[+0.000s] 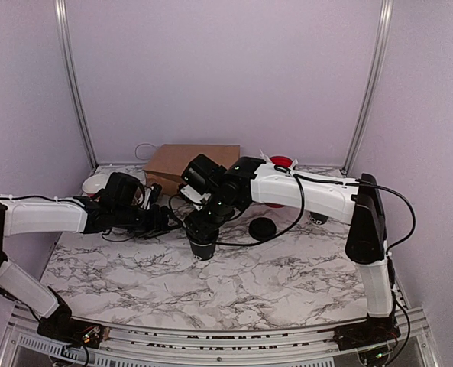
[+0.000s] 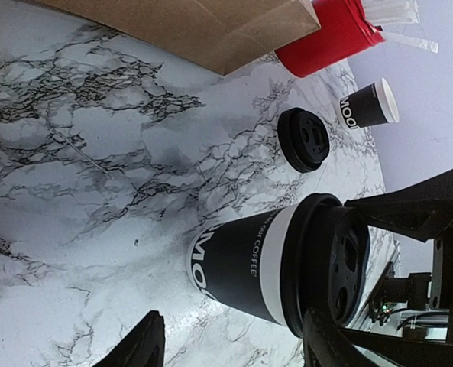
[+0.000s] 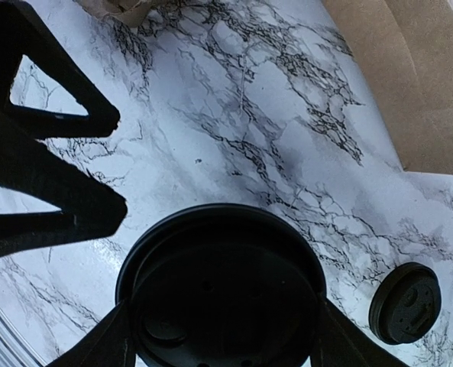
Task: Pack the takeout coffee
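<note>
The left gripper is found with fingers spread and empty, just beside the takeout coffee, a small black paper cup with white lettering. The cup is stood upright at mid-table, and a black plastic lid is seated on it and clasped at the rim by the right gripper. Lidding is judged done or nearly so. Transfer into the brown paper bag behind is outstanding, and a spare flat black lid is noted further right. The surface is recorded as a white marble-patterned tabletop, enclosed by plain lilac walls.
</note>
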Robot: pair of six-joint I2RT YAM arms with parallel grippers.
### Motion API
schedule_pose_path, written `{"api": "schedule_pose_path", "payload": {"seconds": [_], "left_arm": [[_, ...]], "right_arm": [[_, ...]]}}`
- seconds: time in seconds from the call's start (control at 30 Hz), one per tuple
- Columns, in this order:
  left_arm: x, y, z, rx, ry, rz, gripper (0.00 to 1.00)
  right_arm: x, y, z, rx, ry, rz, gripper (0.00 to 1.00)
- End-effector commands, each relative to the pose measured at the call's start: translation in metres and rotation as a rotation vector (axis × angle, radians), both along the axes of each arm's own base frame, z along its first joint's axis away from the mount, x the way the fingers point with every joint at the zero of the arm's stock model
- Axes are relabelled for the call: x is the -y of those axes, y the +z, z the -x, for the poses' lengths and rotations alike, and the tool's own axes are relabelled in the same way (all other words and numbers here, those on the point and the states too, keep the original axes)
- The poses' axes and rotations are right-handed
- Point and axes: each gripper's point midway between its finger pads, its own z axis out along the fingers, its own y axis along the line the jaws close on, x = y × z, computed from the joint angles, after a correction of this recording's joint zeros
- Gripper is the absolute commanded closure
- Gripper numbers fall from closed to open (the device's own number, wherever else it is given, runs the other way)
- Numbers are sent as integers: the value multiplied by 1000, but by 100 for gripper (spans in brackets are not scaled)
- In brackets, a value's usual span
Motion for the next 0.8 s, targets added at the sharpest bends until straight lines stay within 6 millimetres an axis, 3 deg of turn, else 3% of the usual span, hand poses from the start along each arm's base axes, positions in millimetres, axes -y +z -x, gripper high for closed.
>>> {"api": "schedule_pose_path", "payload": {"seconds": [0.0,0.2,0.53,0.77], "left_arm": [[21,19,-5,49,-48,53,41],[28,11,-4,33,-55,44,48],[23,0,-9,12,3,14,65],[19,20,-12,67,33,50,67]], "right_arm": [[9,-43,14,-104,7,74,28],[10,-44,13,-104,3,76,28],[12,-47,14,-107,-1,78,28],[12,-51,15,-112,-1,79,28]]}}
